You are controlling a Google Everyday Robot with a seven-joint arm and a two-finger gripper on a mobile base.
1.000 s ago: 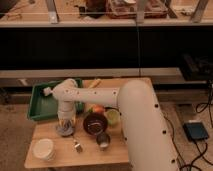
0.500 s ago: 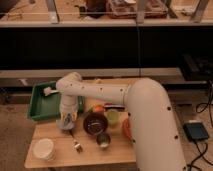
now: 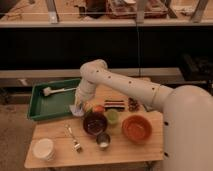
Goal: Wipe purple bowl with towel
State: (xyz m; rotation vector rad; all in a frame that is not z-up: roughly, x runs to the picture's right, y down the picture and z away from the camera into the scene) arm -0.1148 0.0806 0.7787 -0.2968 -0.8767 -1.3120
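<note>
The purple bowl (image 3: 95,123) sits dark and glossy at the middle of the wooden table (image 3: 55,131). My white arm comes in from the right and bends down at the table's back left. The gripper (image 3: 80,104) hangs there by the green tray's right edge, up and left of the bowl. It is shut on the towel (image 3: 77,109), a small pale cloth that droops from its tip well above the tabletop.
A green tray (image 3: 37,107) with a white brush (image 3: 54,91) lies at back left. An orange bowl (image 3: 136,128), a metal cup (image 3: 103,140), a green cup (image 3: 113,116), a fruit (image 3: 98,108), a fork (image 3: 73,137) and a white tub (image 3: 43,148) share the table.
The gripper has closed on the towel and moved up and to the right with it, from the table's left front towards the tray's corner.
</note>
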